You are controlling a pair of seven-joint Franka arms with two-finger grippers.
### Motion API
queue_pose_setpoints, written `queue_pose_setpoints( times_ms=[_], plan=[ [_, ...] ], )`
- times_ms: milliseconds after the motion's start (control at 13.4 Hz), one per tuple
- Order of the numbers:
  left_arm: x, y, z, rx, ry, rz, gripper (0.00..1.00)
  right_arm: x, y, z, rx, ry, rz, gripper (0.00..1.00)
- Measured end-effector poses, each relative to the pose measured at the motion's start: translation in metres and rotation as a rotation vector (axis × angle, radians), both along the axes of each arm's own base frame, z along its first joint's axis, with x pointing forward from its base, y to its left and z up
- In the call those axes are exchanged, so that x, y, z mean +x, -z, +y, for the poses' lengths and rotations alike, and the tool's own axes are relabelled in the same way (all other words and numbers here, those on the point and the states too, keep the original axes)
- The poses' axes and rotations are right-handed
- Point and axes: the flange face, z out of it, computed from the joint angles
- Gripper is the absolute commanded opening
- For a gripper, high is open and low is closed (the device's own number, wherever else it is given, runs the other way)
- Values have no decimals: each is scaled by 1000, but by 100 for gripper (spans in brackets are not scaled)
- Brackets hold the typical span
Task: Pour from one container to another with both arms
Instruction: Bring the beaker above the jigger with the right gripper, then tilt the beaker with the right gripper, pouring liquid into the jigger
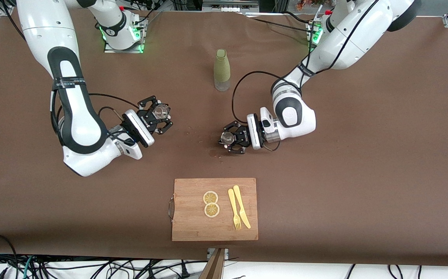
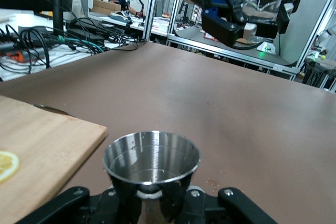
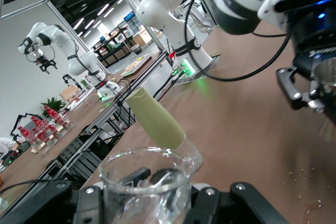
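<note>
We are looking at a brown-covered table (image 1: pixel 363 162) with two white jointed robot arms reaching in from the bases along its back edge. The right arm (image 1: pixel 73 112) is holding its black right gripper (image 1: pixel 159 115) up over the table toward its own end, and the fingers are pinching a small clear glass beaker (image 1: pixel 162 111); in the right wrist view we are seeing that beaker (image 3: pixel 147 184) tilted along with the camera, its rim close up between the black fingers. The left arm (image 1: pixel 317 69) is bending down so that its black left gripper (image 1: pixel 230 138) is sitting low near the middle of the table, clamped around a small shiny metal cup (image 1: pixel 228 137). In the left wrist view we are looking straight into the open mouth of that metal cup (image 2: pixel 151 158), which is being held upright, and the other gripper with its beaker is hanging higher up in that same view. The cup is not touching the tabletop.

Between the two bases a tall matte green bottle with a clear bottom (image 1: pixel 221 70) is standing upright, well apart from both grippers. Nearer to the front camera a rectangular bamboo cutting board with a metal handle (image 1: pixel 193 228) is lying flat; on it we are seeing two round lemon slices (image 1: pixel 211 203) touching each other, and beside them a pale yellow plastic fork (image 1: pixel 234 208) and a pale yellow plastic knife (image 1: pixel 242 206) lying side by side. A few small wet spots (image 1: pixel 213 153) are showing on the cloth just beside the metal cup
</note>
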Motion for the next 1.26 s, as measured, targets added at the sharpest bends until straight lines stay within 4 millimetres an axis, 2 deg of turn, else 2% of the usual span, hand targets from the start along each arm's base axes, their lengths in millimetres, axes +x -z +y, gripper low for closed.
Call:
queue_pose_setpoints(
  times_ms=[223,521,1042,1265],
  plan=[
    [-24,18,-25,-19,-10,54,0,3,-1,21,-31,60,17,5],
    [-42,9,-50,13,-20,-6,0,7,2,37,-97,122,17,5],
    [-45,5,-53,74,-17,-101,0,12,-2,62,-181,166,36,5],
    [-41,3,-50,94,-35,-106,0,10,-2,83,-222,193,1,5]
  ],
)
